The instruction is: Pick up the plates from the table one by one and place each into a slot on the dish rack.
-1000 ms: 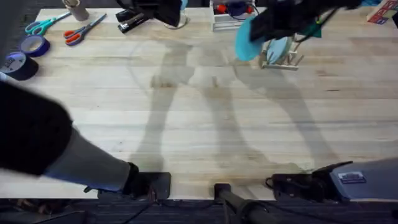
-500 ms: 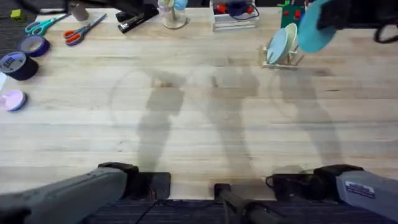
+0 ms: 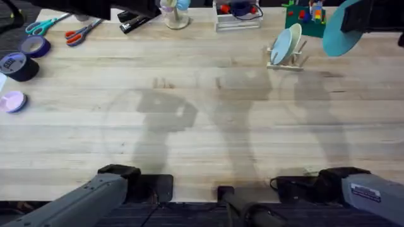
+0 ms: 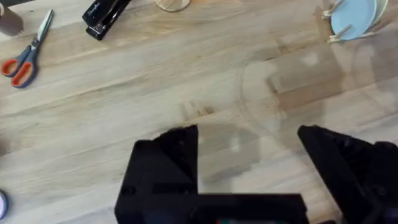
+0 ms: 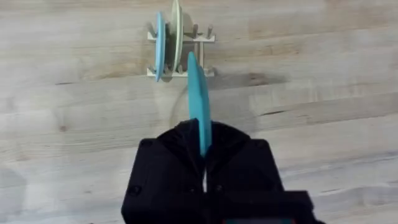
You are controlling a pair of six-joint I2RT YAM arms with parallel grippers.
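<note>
One flat round turquoise plastic plate [image 5: 199, 99] is being held on edge, clamped by the right claw [image 5: 204, 163] above the light wooden plank table [image 3: 189, 120]. Just beyond that claw, the small light-wood dowel rack [image 5: 180, 53] is being occupied by a cream plate [image 5: 176, 34] and a paler blue plate [image 5: 160, 43]. The left claw [image 4: 249, 165] is being kept wide, with nothing between its fingers, over bare table.
</note>
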